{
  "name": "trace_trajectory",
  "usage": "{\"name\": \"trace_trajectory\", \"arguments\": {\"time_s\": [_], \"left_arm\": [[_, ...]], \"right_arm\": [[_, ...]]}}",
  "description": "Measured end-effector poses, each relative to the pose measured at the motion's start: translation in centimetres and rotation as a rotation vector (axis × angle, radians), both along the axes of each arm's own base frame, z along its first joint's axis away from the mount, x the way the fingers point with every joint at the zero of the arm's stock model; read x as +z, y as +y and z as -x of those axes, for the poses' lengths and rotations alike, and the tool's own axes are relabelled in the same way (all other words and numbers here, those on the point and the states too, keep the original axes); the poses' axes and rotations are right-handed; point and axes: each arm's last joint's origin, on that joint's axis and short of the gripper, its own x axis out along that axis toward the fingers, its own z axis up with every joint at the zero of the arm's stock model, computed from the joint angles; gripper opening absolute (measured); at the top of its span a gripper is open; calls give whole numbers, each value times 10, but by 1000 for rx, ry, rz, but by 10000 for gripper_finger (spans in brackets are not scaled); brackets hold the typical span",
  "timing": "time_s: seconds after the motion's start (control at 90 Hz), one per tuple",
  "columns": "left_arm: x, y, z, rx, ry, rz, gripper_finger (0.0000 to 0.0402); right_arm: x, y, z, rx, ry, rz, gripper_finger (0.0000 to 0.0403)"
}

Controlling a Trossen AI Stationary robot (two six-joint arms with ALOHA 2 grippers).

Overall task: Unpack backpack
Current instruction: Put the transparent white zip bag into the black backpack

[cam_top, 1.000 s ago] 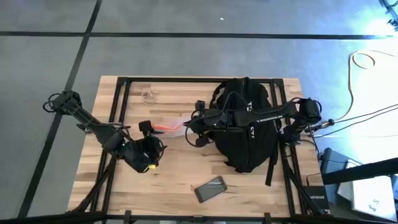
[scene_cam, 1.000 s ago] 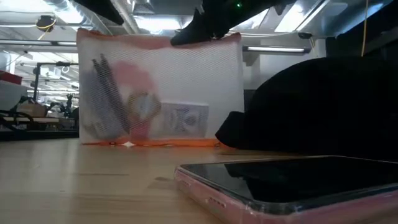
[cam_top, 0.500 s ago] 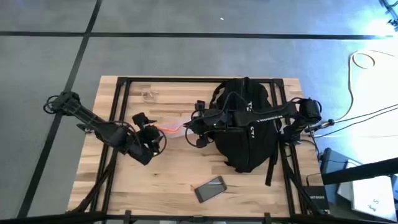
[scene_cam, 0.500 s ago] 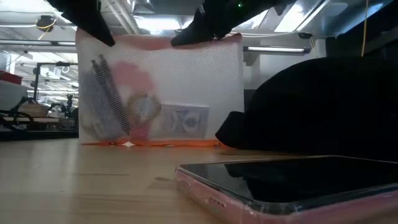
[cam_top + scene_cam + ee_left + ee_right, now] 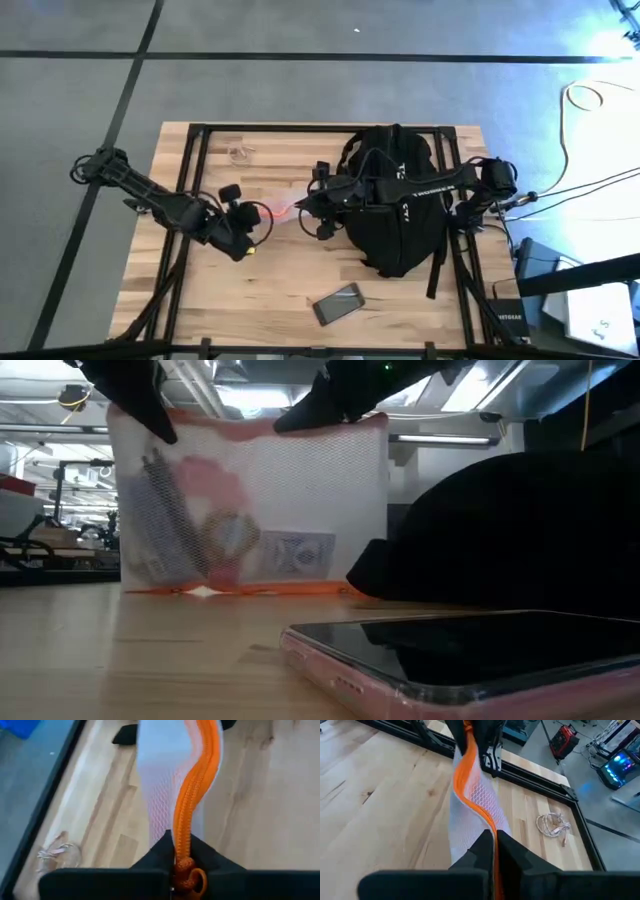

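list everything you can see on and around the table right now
backpack: one, black with white lettering, table's right half
mesh pouch: one, white with orange zip edge, upright beside the backpack, held at both top ends
phone: one, dark screen, pink case, front of table
tangled cord: one, pale, back left of table
table: one, light wood, black frame
left gripper: shut on the pouch's zip end
right gripper: shut on its other end
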Motion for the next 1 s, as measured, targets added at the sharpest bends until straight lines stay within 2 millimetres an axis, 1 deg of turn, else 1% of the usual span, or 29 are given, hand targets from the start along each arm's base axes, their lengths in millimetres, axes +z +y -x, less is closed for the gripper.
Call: {"name": "trace_trajectory", "arguments": {"time_s": [0.067,0.2,0.278,0.433,0.567,0.678,0.744,0.878,1.0], "left_arm": [[7,-2,-2,-22,-13,32,7],[32,-7,-3,-45,-61,59,1],[48,-7,1,-42,-74,22,1],[77,-2,10,-14,-91,-61,0],[97,1,11,13,-176,-125,0],[102,-1,6,-1,-230,-172,0],[103,-4,2,-40,-247,-160,0],[96,-11,-8,-202,-167,-12,0],[89,-14,-9,-258,-78,81,0]], "right_arm": [[0,0,0,-3,0,2,0],[2,-1,0,-12,-11,4,0],[3,-1,0,-11,-17,4,0],[7,0,1,10,-30,-7,0],[9,1,1,24,-39,-13,0],[9,1,1,25,-40,-13,0],[9,1,1,27,-35,-14,0],[6,1,2,32,-20,-16,0],[6,1,2,30,-28,-16,0]]}}
